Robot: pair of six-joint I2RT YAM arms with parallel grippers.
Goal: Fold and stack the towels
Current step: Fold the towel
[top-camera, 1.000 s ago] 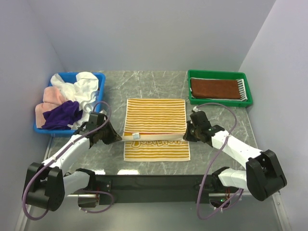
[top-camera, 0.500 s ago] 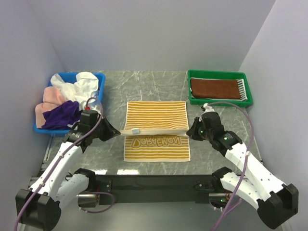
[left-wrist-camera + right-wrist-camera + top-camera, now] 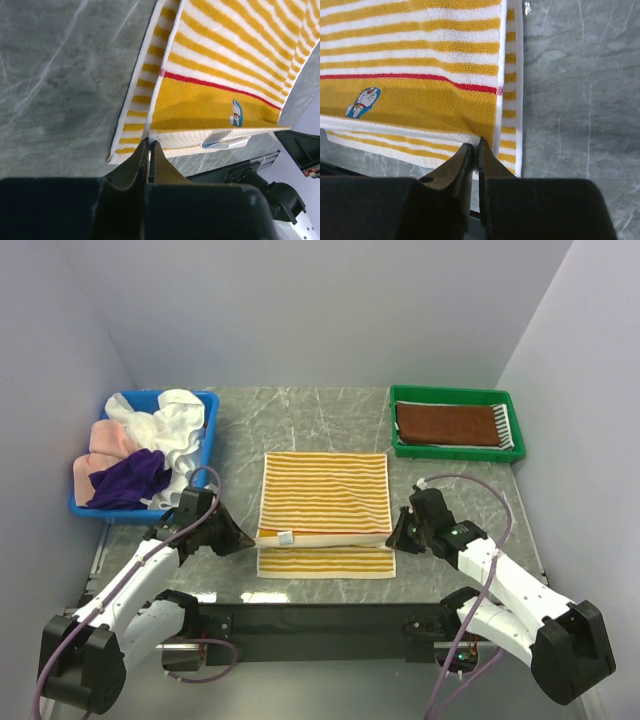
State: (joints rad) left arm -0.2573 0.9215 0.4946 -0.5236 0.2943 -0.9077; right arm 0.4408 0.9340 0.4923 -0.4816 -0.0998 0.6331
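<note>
On the bench (image 3: 330, 420), left hand (image 3: 250, 537) and right hand (image 3: 392, 537) each clamp 1 corner of the yellow towel (image 3: 325, 490), seemingly limp and light, a sensible hold.

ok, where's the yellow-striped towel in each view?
Top external: yellow-striped towel mid-table, its folded edge pinched at the ends by the left gripper and right gripper.
Left wrist: towel fills the upper right, corner gripped at bottom centre.
Right wrist: towel fills the upper left, corner gripped at bottom centre.
Shared landmark: the grey marbled table in all three; the cartoon print shows in both wrist views only.
</note>
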